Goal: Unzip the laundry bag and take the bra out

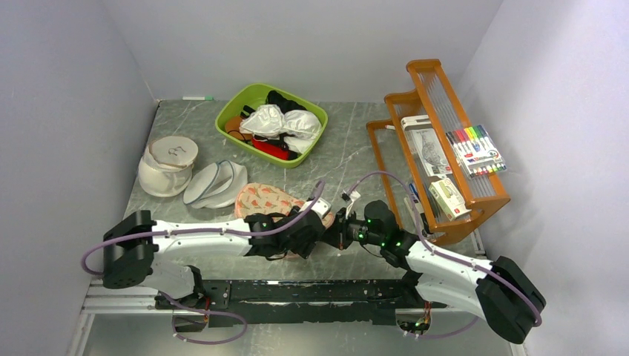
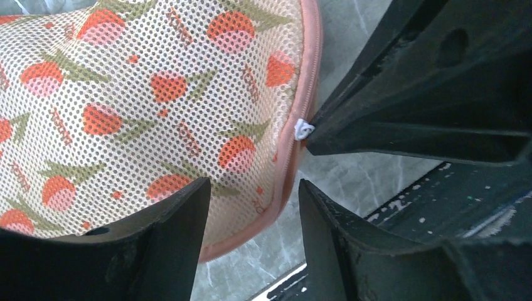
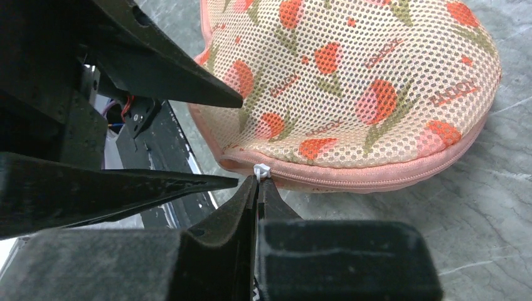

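Observation:
The laundry bag (image 1: 265, 198) lies flat on the grey table in front of both arms, pale pink mesh with orange-red flowers. It also shows in the left wrist view (image 2: 157, 94) and the right wrist view (image 3: 364, 81). Its zip looks closed along the visible edge. My right gripper (image 3: 258, 180) is shut on the small white zip pull (image 3: 261, 170) at the bag's near end; the pull also shows in the left wrist view (image 2: 303, 129). My left gripper (image 2: 254, 185) is open, straddling the bag's edge beside the pull. The black bra is hidden.
A green basket (image 1: 226, 115) with white bras and dark and red items stands at the back. Round white mesh bags (image 1: 169, 165) lie at the left. An orange wooden rack (image 1: 438, 215) with markers (image 1: 475, 150) and boxes stands at the right.

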`<state>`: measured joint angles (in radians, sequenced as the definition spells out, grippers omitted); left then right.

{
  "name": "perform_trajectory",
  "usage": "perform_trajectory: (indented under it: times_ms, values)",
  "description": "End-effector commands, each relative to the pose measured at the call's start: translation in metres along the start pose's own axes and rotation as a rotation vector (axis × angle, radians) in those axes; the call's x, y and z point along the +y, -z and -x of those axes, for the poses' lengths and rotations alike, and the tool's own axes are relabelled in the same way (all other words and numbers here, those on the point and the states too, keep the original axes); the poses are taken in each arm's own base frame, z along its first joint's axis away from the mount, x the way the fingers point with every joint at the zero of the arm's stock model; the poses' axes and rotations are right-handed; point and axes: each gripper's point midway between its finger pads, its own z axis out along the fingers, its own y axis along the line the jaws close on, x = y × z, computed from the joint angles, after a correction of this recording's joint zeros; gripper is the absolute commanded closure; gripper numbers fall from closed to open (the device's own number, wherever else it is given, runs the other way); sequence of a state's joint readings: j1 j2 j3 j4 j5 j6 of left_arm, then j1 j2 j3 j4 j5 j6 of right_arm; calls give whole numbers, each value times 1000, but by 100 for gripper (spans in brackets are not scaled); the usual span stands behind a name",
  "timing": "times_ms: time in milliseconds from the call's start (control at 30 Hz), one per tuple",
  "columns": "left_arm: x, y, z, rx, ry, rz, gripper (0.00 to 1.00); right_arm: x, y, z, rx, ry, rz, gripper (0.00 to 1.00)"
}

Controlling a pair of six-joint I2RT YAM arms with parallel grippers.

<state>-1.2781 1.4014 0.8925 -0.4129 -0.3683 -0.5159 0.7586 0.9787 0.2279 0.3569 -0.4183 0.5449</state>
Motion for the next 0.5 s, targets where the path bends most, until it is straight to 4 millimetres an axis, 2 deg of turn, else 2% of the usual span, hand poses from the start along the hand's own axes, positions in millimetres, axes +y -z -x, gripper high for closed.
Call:
perform_trajectory:
  times_ms: [0, 133, 267, 367, 467]
  values:
    - [1, -6, 18, -55, -25, 45, 39, 8, 1, 8, -20, 2, 21, 100]
    - [-3, -9, 15, -67, -9, 15, 51, 6, 2, 2, -22, -10, 23, 100]
    - [-5, -6, 16, -72, -6, 0, 69, 0, -1, 1, 2, 4, -7, 100]
    - [-6, -5, 15, -70, -13, -12, 75, -3, -3, 1, 15, 15, -24, 100]
    - [-7, -7, 10, -51, -5, -20, 86, -4, -3, -1, 23, 15, -27, 100]
